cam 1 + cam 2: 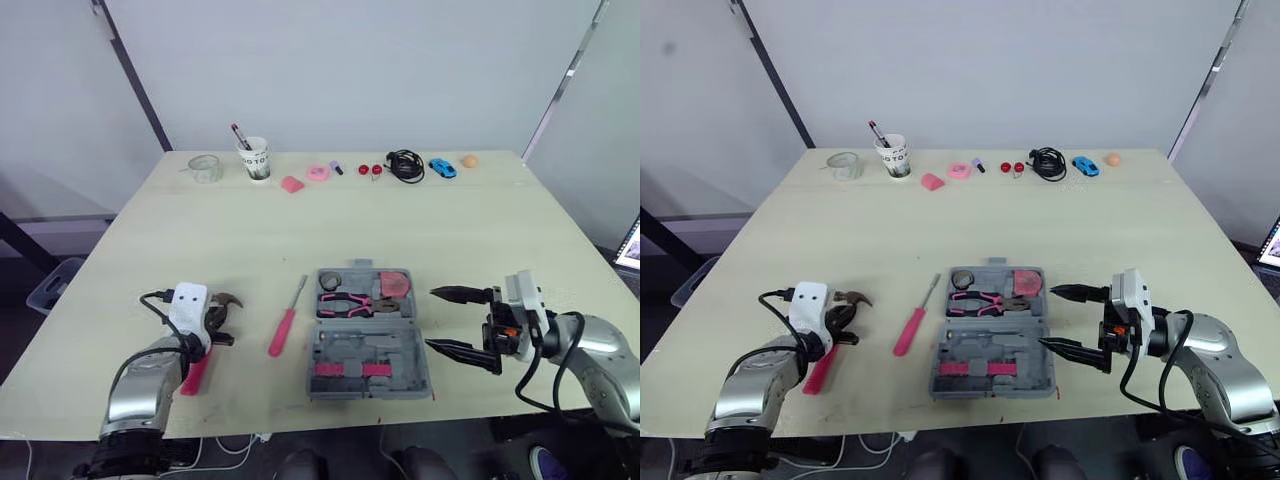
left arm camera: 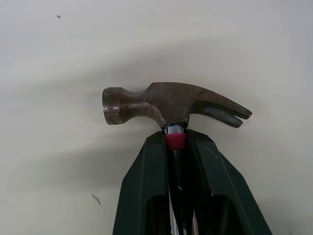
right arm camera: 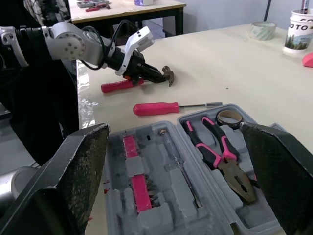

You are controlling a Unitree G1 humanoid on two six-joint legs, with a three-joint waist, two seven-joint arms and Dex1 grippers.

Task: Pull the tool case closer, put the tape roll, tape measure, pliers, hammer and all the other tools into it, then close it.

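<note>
A pale wooden table stands before a plain grey-white wall, with one dark slanted pole in the upper left of the frame and another in the upper right.

In the lower centre lies one open grey plastic tool case, both halves flat on the table. It holds one pair of pink-handled pliers, one brown ring-shaped tape roll and one rounded red-pink object. Just left of the case lies one pink-handled screwdriver, apart from it.

In the lower left the left pincer is clamped on the neck of one claw hammer with a rusty brown steel head and red handle, gripping just below the head. In the lower right the right pincer is spread wide and holds nothing, its tips beside the case's right edge.

Along the far edge stand one clear tape roll, one white paper cup with pens, two pink items, two small red things, one coiled black cable, one blue toy car and one small orange ball.
</note>
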